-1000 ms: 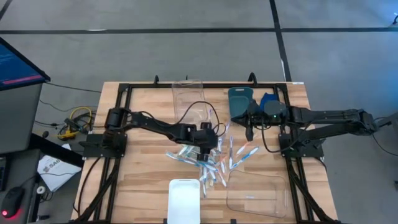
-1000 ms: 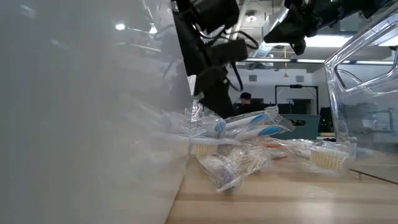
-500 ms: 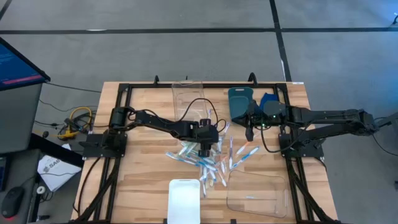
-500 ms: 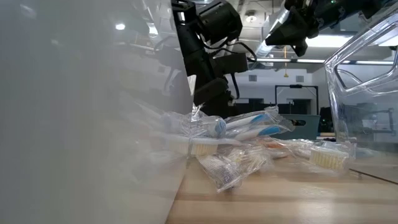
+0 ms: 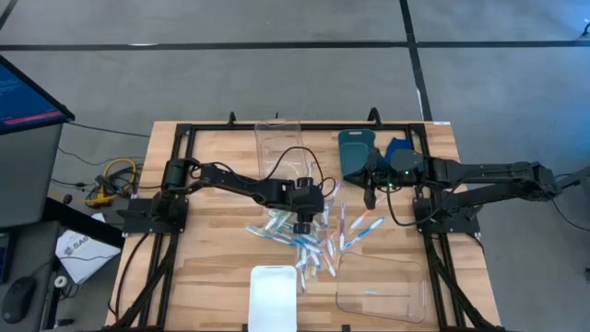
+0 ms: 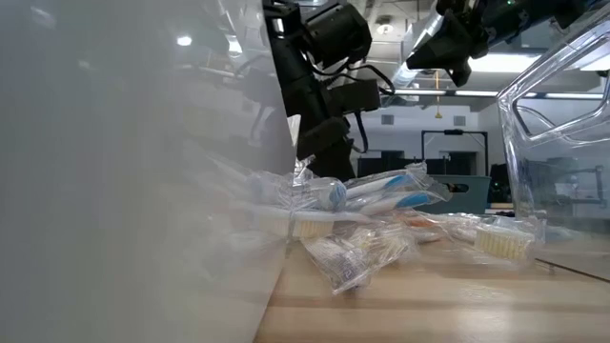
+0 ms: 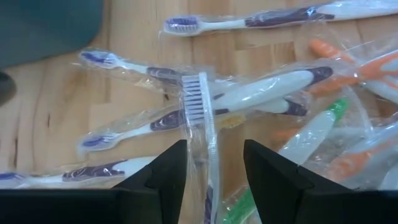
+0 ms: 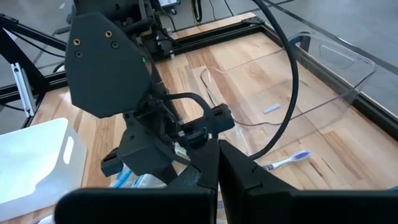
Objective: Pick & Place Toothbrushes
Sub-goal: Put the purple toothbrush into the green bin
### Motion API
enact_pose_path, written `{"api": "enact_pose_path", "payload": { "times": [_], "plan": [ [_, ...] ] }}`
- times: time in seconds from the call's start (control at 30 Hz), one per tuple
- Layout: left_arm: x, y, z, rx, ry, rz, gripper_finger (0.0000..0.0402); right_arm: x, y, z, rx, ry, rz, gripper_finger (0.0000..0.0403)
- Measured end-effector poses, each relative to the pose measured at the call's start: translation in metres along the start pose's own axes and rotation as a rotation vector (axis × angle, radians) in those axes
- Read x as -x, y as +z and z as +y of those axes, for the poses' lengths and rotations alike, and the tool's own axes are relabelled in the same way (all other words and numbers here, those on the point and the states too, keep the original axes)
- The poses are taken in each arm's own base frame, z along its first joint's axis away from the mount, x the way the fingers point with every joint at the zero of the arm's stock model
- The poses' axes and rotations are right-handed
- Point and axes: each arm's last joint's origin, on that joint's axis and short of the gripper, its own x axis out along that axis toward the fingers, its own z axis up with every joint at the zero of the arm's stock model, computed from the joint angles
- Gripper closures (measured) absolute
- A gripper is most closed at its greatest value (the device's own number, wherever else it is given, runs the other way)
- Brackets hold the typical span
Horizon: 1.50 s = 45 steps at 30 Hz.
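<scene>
Left wrist view shows the left gripper [image 7: 213,163] with fingers apart astride one wrapped toothbrush [image 7: 200,124] atop the toothbrushes [image 5: 318,235] heaped mid-table. Closing here could snag a neighbour's crinkled wrapper and drag it along. The right gripper [image 5: 370,198] hangs shut above the pile's far side.

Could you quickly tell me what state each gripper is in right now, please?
Left gripper: open, its fingers either side of a wrapped toothbrush in the pile, not yet gripping.
Right gripper: shut, empty, raised above the table.

The fingers [image 7: 168,171] partly hide one wrapped toothbrush [image 7: 200,118].
</scene>
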Motion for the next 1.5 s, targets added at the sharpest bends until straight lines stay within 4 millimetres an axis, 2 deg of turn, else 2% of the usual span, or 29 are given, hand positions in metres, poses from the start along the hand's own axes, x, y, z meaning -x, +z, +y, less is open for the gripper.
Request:
{"api": "enact_pose_path", "payload": {
  "times": [0.23,0.33,0.43,0.57,0.77,0.9,1.03,1.33,1.5],
  "plan": [
    [-0.015,-0.009,-0.003,-0.012,0.008,0.049,0.0241,0.0,0.0,0.0,0.0,0.0,0.0,0.0403],
    [-0.012,-0.005,-0.001,-0.011,0.034,0.039,0.0244,0.0,0.0,0.0,0.0,0.0,0.0,0.0403],
    [0.0,0.001,0.002,0.0,0.043,0.006,0.0253,0.0,0.0,0.0,0.0,0.0,0.0,0.0403],
    [0.009,0.005,0.005,0.027,0.069,-0.009,0.028,0.0,0.0,0.0,0.0,0.0,0.0,0.0403],
    [0.011,0.002,0.005,0.021,0.064,0.021,0.0351,0.0,0.0,0.0,0.0,0.0,0.0,0.0403],
    [0.011,0.003,0.003,0.026,0.062,0.021,0.0364,0.0,0.0,0.0,0.0,0.0,0.0,0.0403],
    [0.011,0.001,0.002,0.048,0.045,0.033,0.0336,0.0,0.0,0.0,0.0,0.0,0.0,0.0403],
    [0.011,0.001,0.0,0.045,0.038,0.035,0.0221,0.0,0.0,0.0,0.0,0.0,0.002,0.0403],
    [0.011,0.001,-0.002,0.048,-0.023,0.027,0.0196,0.0,0.0,0.0,0.0,-0.001,0.003,0.0403]
  ]
}}
